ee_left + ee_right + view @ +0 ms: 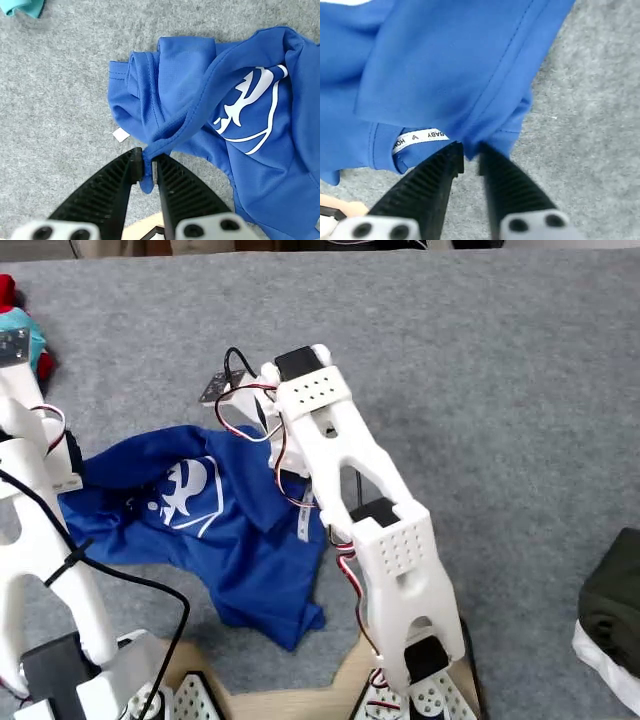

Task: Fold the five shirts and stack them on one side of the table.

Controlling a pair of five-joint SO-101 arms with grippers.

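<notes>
Now, blue shirt (235, 540) lies crumpled on table (480, 360) between our arms. Left gripper (147, 167) pinches bunched edge. Right gripper (470, 152) narrow, nipping hem beside label (420, 140). We judge: spreading step, no fold yet. Next: draw corners apart, lay shirt flat.

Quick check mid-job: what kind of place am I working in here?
Probably a robot test bench rather than a home. The table is covered in grey felt, a wooden mounting board sits at its near edge, and the blue shirt lies crumpled on the felt.
</notes>
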